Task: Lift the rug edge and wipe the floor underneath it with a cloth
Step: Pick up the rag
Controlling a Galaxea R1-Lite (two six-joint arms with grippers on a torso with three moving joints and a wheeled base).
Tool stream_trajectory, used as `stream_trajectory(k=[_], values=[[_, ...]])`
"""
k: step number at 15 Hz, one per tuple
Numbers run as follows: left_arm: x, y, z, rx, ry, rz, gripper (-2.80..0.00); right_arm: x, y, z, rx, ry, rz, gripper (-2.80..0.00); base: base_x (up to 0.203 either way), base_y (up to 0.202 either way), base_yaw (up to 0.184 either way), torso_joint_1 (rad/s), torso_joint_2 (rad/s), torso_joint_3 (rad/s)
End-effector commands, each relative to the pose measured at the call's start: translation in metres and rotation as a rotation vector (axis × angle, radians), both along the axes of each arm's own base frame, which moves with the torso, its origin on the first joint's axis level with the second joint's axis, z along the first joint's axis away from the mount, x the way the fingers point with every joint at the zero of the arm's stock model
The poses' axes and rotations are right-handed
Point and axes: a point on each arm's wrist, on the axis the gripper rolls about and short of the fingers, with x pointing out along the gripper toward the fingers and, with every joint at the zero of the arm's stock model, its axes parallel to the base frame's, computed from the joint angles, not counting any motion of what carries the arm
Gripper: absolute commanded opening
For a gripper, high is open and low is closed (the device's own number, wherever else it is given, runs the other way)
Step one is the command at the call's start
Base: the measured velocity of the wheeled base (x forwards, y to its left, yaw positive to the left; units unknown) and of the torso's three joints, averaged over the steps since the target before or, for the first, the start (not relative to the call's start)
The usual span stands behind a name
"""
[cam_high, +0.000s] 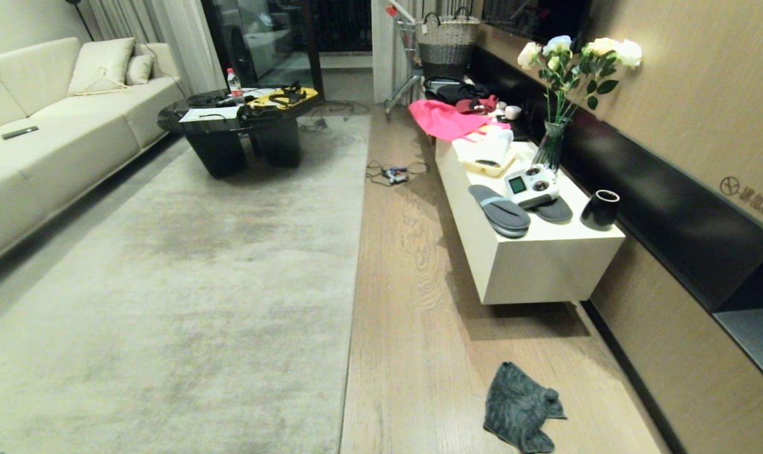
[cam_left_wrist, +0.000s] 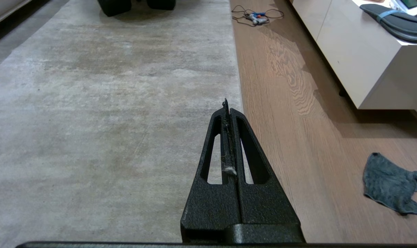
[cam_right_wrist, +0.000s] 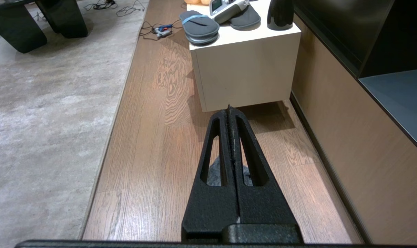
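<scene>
The large beige-grey mottled rug [cam_high: 167, 284] lies flat, its straight right edge [cam_high: 356, 271] meeting the wood-grain floor [cam_high: 413, 328]. A crumpled dark grey-teal cloth [cam_high: 520, 410] rests on the floor near the front right, apart from the rug. Neither arm shows in the head view. My left gripper [cam_left_wrist: 225, 103] hangs shut and empty above the rug's edge [cam_left_wrist: 237, 86], with the cloth [cam_left_wrist: 391, 184] off to its side. My right gripper [cam_right_wrist: 229, 109] is shut and empty above the floor [cam_right_wrist: 153, 137]; the cloth [cam_right_wrist: 213, 174] peeks through its finger slots, mostly hidden.
A white low cabinet [cam_high: 533, 265] carrying slippers [cam_high: 500, 211], a controller, a black cup and a flower vase stands along the right wall. A cable tangle [cam_high: 395, 173] lies on the floor further on. A black coffee table [cam_high: 243, 132] sits on the rug; a sofa [cam_high: 41, 145] lines the left.
</scene>
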Motion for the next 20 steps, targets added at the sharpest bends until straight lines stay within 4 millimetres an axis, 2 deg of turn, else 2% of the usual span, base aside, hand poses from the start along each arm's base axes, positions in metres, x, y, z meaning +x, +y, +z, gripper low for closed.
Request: stream_trajectory(k=[1,12,20], values=[[0.0001,0.0000,0.0000,0.000,0.001,0.001,-2.80,0.0001,0.0000,0.0001,0.001,0.001,0.001,-2.80,0.000,0.000,0.000,0.000,0.00,0.000],[0.0001,0.0000,0.0000,0.000,0.001,0.001,-2.80,0.0001,0.0000,0.0001,0.001,0.001,0.000,-2.80,0.000,0.000,0.000,0.000,0.00,-0.006],[0.0001,0.0000,0.0000,0.000,0.001,-0.001,-2.80,0.0001,0.0000,0.0001,0.001,0.000,0.000,-2.80,0.000,0.000,0.000,0.003,0.01,-0.179]])
